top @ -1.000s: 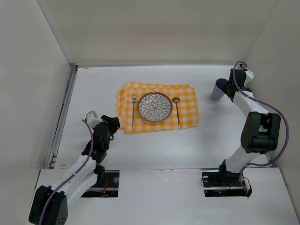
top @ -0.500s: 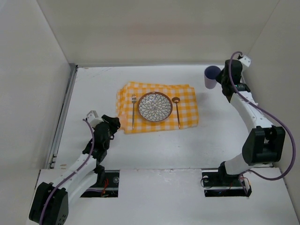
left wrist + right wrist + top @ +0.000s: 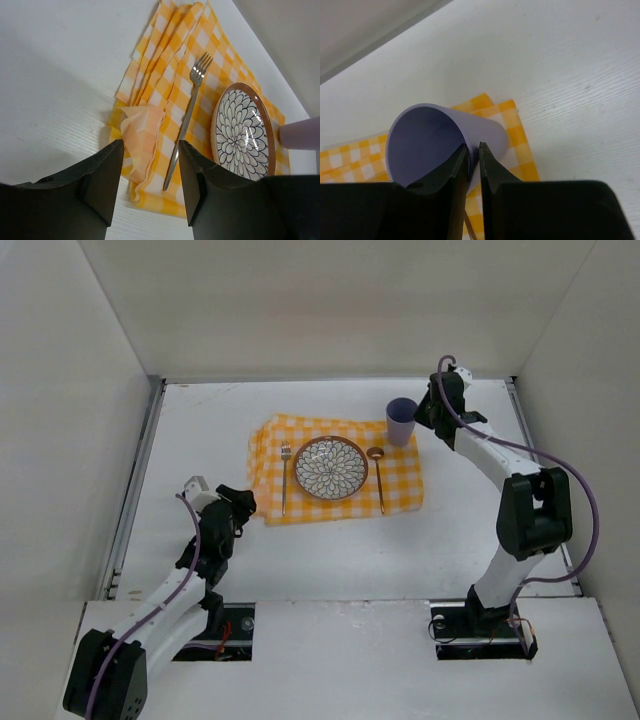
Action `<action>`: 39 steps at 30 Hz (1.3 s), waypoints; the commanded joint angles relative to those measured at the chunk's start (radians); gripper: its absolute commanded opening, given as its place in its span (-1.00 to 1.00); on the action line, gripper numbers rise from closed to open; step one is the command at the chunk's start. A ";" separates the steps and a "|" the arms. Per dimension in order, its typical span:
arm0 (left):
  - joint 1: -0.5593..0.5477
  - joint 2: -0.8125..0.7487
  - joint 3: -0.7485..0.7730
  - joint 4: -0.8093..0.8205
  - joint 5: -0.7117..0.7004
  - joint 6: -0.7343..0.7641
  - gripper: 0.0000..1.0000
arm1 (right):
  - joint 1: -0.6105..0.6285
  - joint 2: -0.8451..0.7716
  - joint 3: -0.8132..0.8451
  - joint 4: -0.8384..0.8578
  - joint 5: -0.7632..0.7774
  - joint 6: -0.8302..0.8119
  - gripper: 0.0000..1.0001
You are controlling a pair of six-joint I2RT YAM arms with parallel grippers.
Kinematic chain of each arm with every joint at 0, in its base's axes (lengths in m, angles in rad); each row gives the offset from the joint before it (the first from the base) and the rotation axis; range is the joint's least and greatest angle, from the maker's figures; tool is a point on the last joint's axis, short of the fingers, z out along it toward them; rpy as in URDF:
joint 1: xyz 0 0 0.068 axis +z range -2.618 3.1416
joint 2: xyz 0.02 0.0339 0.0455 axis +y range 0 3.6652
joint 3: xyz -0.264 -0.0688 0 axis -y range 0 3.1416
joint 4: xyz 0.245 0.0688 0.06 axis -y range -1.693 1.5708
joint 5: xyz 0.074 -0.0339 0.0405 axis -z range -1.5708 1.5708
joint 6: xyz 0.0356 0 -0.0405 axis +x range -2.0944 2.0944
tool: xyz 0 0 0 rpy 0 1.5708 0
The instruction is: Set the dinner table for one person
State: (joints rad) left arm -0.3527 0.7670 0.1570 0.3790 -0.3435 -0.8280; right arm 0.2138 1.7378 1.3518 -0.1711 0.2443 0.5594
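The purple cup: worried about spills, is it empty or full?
Empty: the right wrist view looks into the cup, showing only bare purple inner wall, no liquid.

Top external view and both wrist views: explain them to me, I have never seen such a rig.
Two robot arms are bolted at the near edge of a white table. The top view looks down on everything; each wrist view comes from a camera on one arm, its own dark fingers at the bottom. On the table lies a yellow checked cloth with a patterned plate, a fork left of it and a spoon right of it. The left gripper is open and empty by the cloth's near left corner. The right gripper pinches the wall of a lilac cup at the cloth's far right corner.
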 commanded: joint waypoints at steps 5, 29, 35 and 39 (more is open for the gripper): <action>0.005 -0.005 -0.007 0.052 0.003 -0.002 -0.09 | 0.011 0.019 0.044 0.082 -0.042 0.033 -0.60; -0.007 0.040 0.012 0.052 -0.002 0.015 -0.08 | 0.005 -0.049 -0.097 0.168 -0.030 0.050 0.18; -0.012 0.049 0.018 0.049 -0.014 0.027 -0.08 | 0.008 -0.147 -0.118 0.163 -0.030 0.037 0.31; -0.015 0.043 0.021 0.047 -0.026 0.041 -0.08 | 0.003 -0.251 -0.163 0.163 -0.023 0.037 0.38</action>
State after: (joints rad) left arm -0.3611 0.8158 0.1574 0.3855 -0.3454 -0.8089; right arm 0.2173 1.5761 1.2140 -0.0578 0.2100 0.6060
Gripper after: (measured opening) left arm 0.458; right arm 0.683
